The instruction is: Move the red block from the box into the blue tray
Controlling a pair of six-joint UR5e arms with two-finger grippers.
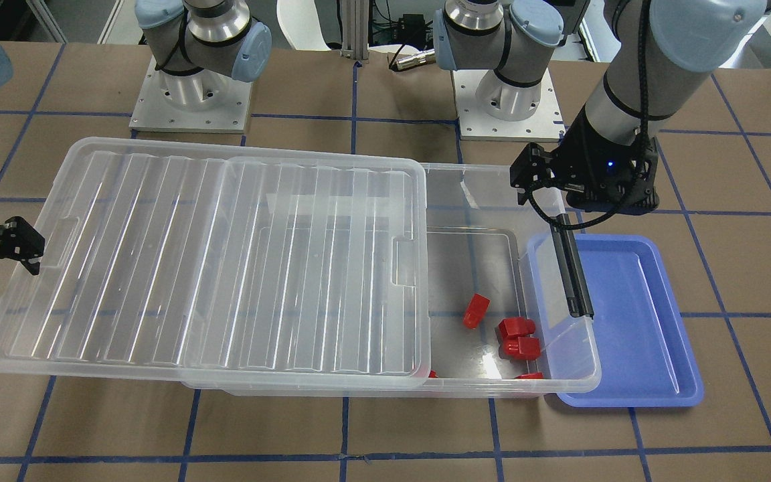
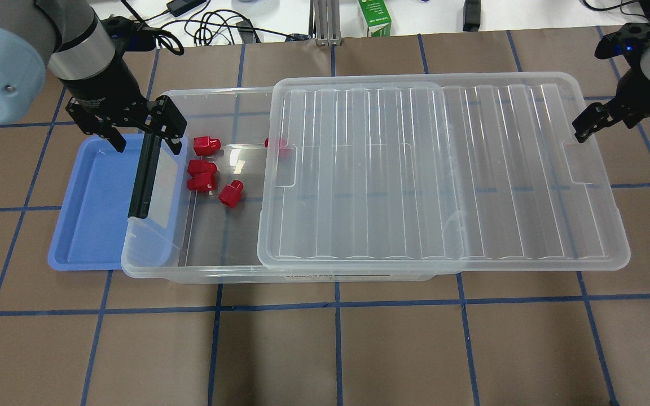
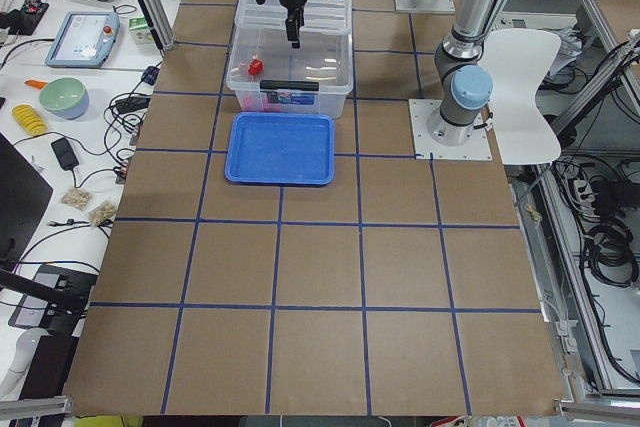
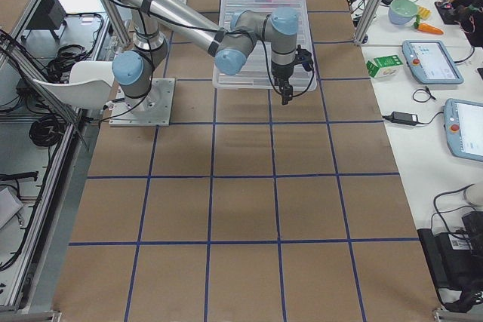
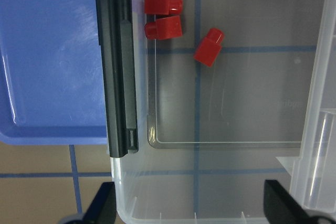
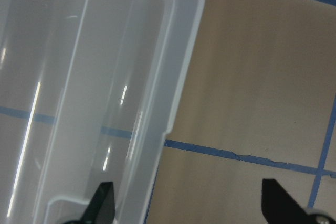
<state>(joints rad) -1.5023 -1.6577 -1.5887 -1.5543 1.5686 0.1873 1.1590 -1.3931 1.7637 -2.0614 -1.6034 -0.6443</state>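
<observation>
Several red blocks lie in the uncovered end of the clear box; they also show in the left wrist view and the front view. One more lies half under the lid. I cannot tell squarish pieces from rounder ones. The blue tray sits empty beside the box's latch end, partly under its rim. My left gripper is open and empty above the black latch bar. My right gripper is open and empty at the lid's far edge.
The ribbed lid is slid toward my right and covers most of the box, overhanging its end. The latch bar stands between tray and blocks. Brown table with blue tape lines lies all around.
</observation>
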